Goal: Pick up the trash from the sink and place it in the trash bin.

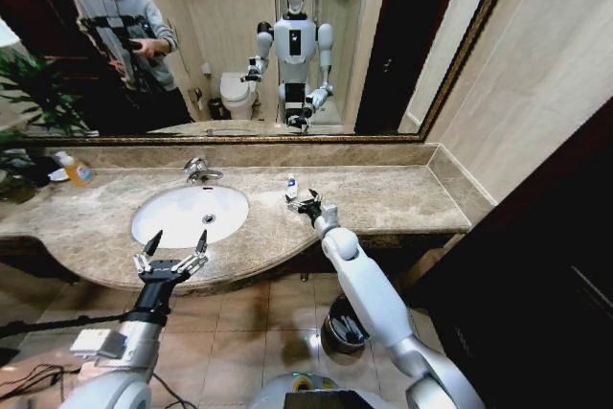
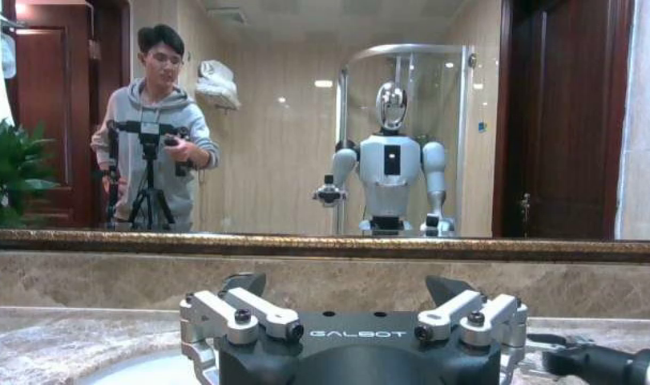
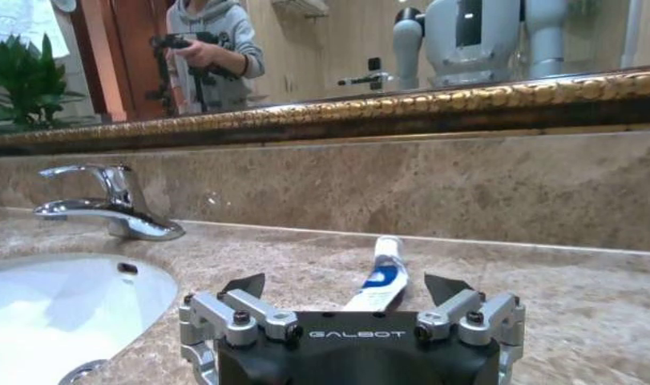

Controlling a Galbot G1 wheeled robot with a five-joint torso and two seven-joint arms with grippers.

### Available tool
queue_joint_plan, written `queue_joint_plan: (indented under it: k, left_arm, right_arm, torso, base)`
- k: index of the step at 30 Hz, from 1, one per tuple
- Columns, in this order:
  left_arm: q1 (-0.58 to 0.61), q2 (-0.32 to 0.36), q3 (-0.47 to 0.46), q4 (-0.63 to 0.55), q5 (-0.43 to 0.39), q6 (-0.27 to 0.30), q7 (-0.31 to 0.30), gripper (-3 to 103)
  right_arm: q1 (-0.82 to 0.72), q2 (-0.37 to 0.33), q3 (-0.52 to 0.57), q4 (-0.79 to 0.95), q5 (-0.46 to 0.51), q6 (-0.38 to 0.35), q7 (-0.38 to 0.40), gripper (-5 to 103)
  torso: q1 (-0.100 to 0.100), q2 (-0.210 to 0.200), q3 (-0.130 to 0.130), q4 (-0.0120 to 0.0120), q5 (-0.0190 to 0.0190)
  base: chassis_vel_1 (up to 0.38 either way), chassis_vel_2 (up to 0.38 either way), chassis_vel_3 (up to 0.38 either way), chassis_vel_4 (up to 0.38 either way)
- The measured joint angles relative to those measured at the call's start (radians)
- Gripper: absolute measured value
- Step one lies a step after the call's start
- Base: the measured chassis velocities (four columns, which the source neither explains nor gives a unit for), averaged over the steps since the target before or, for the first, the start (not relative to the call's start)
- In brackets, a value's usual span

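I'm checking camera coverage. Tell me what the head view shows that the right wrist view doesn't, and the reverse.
Only the head view takes in the trash bin on the floor, the left gripper open at the sink's near rim, and a bottle.

Only the right wrist view brings out the lettering on the right gripper.

Both share the open right gripper, the white tube on the counter ahead of it, the tap and the sink.

"GALBOT" stands in pale letters on the left gripper point(image 2: 359, 298) body and on the right gripper point(image 3: 346, 290) body.
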State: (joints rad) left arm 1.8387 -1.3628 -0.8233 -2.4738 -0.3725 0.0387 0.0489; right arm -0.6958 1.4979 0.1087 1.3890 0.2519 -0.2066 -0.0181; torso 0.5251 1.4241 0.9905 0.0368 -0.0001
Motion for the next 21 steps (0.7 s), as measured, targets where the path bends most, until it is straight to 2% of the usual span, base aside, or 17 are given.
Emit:
queue_joint_plan:
  k: [4,11,21]
  left_arm:
    - [0.000,0.000,0.000,0.000,0.000,0.000,0.000,100]
    - [0.000,0.000,0.000,0.000,0.000,0.000,0.000,100]
    - [0.000,0.000,0.000,0.000,0.000,0.000,0.000,100]
  right_arm:
    - [0.027,0.019,-0.009,-0.050,-0.018,0.011,0.001,99]
    - [0.043,0.035,-0.003,-0.106,-0.034,0.034,0.007,95]
    - [0.052,0.053,0.012,-0.166,-0.074,0.056,0.007,84]
  torso:
    - [0.000,0.000,0.000,0.0000,0.0000]
    - [0.000,0.000,0.000,0.0000,0.0001]
    - [0.000,0.000,0.000,0.0000,0.0001]
  base:
    - [0.000,0.000,0.000,0.000]
    - [0.000,0.000,0.000,0.000]
    - [0.000,0.000,0.000,0.000]
